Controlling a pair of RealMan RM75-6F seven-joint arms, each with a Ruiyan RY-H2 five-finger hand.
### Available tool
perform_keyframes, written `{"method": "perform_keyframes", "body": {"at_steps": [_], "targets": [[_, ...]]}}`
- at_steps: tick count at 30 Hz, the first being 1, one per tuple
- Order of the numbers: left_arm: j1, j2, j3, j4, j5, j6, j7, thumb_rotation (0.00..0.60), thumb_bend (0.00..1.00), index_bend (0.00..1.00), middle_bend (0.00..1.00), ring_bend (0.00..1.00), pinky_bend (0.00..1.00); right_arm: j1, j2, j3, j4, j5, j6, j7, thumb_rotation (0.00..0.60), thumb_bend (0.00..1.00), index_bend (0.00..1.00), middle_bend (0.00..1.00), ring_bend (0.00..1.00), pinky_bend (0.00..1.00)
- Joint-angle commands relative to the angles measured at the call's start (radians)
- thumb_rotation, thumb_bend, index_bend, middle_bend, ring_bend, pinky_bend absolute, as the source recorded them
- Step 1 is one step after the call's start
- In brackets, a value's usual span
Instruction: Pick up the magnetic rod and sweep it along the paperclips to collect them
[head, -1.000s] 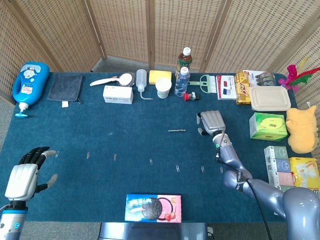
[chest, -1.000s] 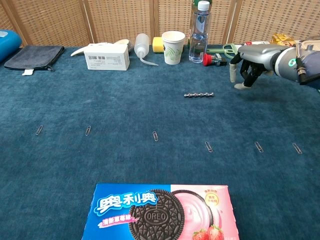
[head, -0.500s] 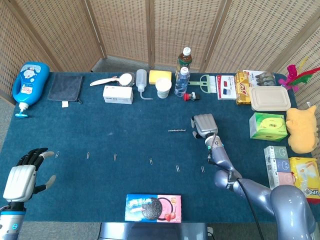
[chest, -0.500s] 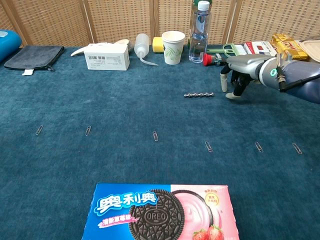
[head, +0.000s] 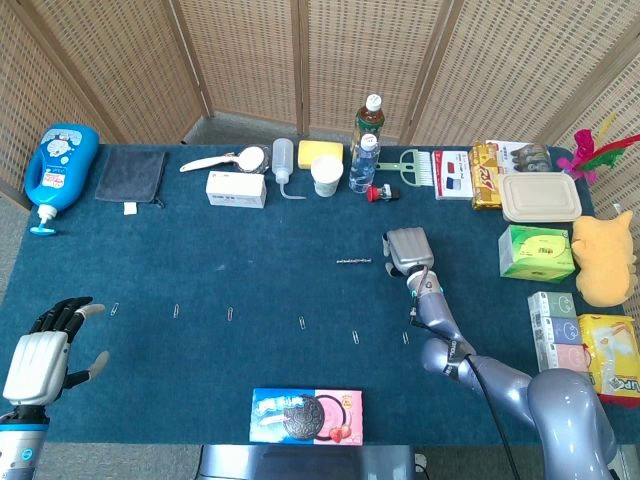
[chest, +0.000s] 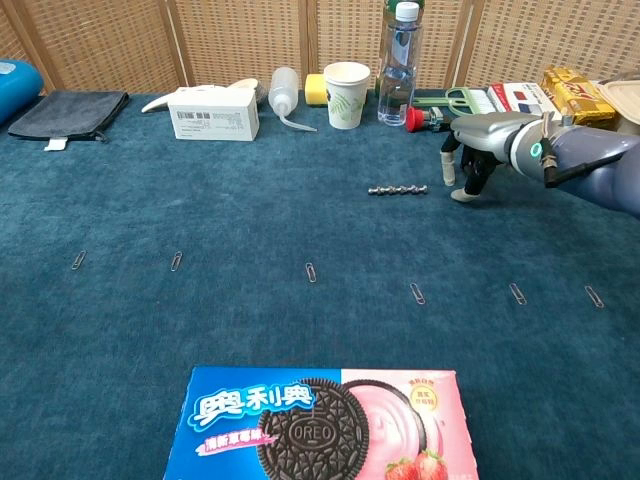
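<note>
Magnetic rod (chest: 399, 188) beyond OREO box (chest: 321, 425)

Your blue carpeted desk (head: 200, 240) carries a thin silver beaded magnetic rod (head: 354, 262), a row of small wire paperclips (chest: 311, 272), and a blue-and-pink Oreo box (head: 306, 414).

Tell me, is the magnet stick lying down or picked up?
Lying down. The magnetic rod rests flat on the carpet, and the right hand is down on the carpet beside it without touching it.
</note>
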Motion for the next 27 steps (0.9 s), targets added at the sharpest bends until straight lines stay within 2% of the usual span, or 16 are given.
{"method": "perform_keyframes", "body": {"at_steps": [1, 27], "targets": [[-0.001, -0.001, 0.0, 0.002, -0.001, -0.002, -0.001, 0.6, 0.43, 0.25, 0.19, 0.14, 0.19, 0.008, -0.003, 0.005, -0.001, 0.008, 0.0, -0.008, 0.596, 0.36, 0.48, 0.83, 0.98, 0.89], [0.008, -0.01, 0.007, 0.048, 0.001, 0.0, -0.06, 0.6, 0.43, 0.25, 0.19, 0.14, 0.19, 0.068, -0.033, 0.018, -0.061, 0.111, 0.051, -0.123, 0.6, 0.36, 0.49, 0.82, 0.98, 0.89]]}}
